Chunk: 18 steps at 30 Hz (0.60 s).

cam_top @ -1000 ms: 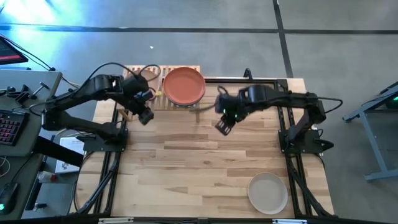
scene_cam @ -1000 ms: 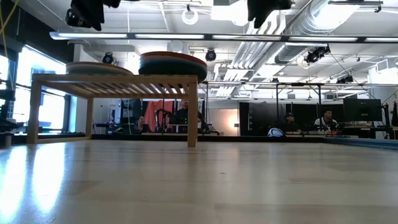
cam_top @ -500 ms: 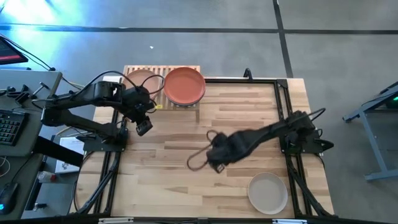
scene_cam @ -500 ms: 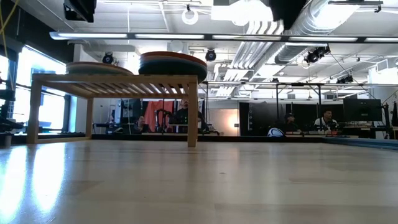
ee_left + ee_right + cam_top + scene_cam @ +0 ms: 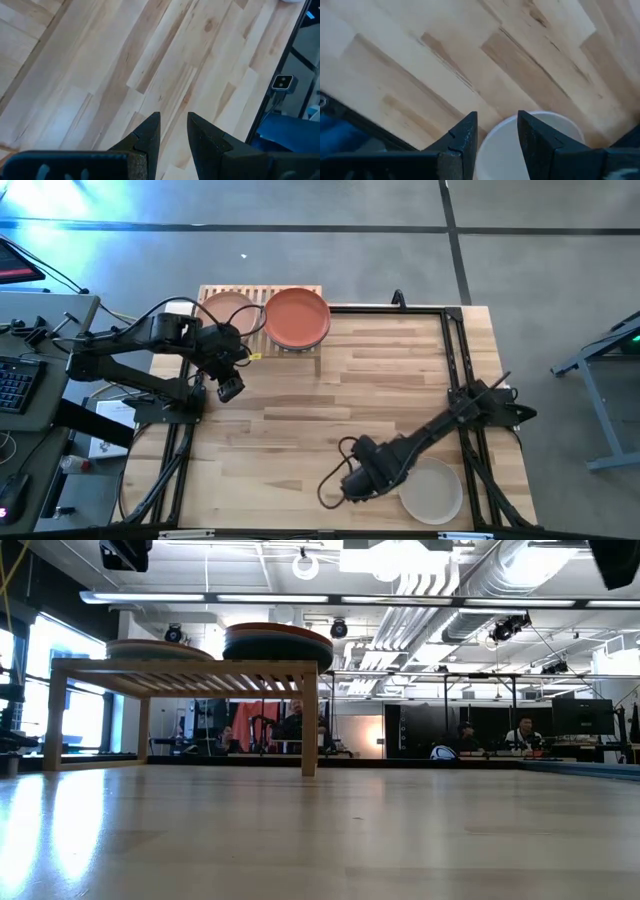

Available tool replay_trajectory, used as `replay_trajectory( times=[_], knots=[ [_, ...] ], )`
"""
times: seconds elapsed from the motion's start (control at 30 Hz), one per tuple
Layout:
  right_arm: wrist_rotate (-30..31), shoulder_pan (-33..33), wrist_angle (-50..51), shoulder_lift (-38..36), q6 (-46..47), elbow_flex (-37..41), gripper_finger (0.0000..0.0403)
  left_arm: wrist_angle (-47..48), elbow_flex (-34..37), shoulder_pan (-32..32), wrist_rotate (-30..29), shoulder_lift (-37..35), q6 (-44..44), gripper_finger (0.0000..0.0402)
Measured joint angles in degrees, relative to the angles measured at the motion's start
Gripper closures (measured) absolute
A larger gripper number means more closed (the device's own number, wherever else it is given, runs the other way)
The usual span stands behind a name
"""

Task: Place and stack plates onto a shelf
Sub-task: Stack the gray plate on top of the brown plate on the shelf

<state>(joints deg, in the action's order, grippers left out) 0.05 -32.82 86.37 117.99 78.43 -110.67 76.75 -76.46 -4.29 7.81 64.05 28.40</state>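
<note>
The shelf (image 5: 258, 330) stands at the table's far left, on its legs (image 5: 309, 720). A stack of plates topped by a terracotta one (image 5: 296, 317) sits on its right half. A pinkish plate (image 5: 225, 308) lies flat on its left half. A beige plate (image 5: 432, 488) lies flat on the table near the front right. My right gripper (image 5: 352, 480) hovers open, pointing down, just left of that plate, whose rim (image 5: 530, 145) shows past its fingers. My left gripper (image 5: 230, 388) hangs open above bare table in front of the shelf.
The black arm frames (image 5: 455, 360) run along both table sides. A wide stretch of bare wood (image 5: 330, 400) lies between the shelf and the beige plate. A desk with a keyboard (image 5: 15, 385) stands off the table's left.
My right gripper has swung from beside the shelf across the table toward the near edge, dropping lower and turning at the wrist, and now stands next to the beige plate. My left gripper has drawn back a little from the shelf toward the near edge.
</note>
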Motion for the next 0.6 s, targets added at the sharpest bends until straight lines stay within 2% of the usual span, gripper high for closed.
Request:
replay_trajectory(
  times=[0.37,0.6],
  knots=[
    [0.2,-8.7,-0.1,1.0,18.1,0.3,0.0286,0.0,0.0,0.0,0.0,0.6,-0.1,0.0316],
    [-4.4,-11.4,-5.6,1.3,22.3,7.6,0.0286,0.1,0.0,0.0,0.0,0.5,-0.2,0.0316]
  ],
)
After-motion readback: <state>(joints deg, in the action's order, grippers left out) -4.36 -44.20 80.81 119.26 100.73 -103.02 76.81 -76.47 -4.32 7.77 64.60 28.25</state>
